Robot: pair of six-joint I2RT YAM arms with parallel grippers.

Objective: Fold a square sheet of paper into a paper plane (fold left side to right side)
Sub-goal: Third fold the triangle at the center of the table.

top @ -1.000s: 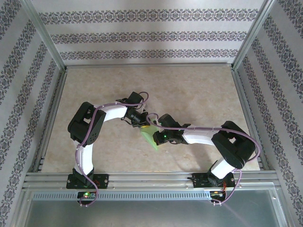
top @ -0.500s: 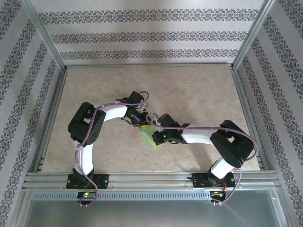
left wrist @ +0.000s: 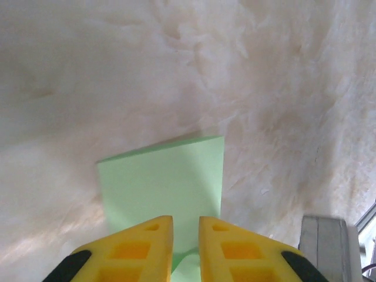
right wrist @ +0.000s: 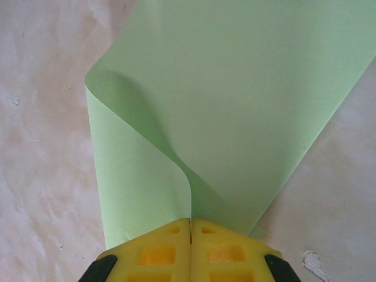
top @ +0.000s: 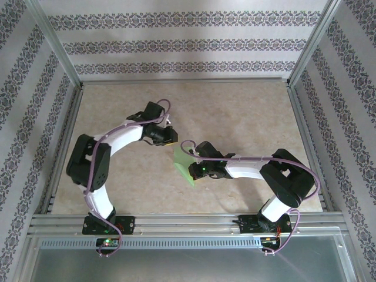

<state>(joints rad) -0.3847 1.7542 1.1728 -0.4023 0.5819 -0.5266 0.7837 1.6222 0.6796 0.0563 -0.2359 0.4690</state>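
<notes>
Your right gripper (right wrist: 191, 222) is closed tight on an edge of the square sheet of paper (right wrist: 235, 88), which curls over its flat part at mid-table (top: 247, 111). Your left gripper (left wrist: 185, 220) hangs near the sheet, fingers narrowly parted and holding nothing.

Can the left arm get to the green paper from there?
Probably yes. The left gripper hangs close by the paper, nothing between them; the right gripper pinches it from the other side.
</notes>
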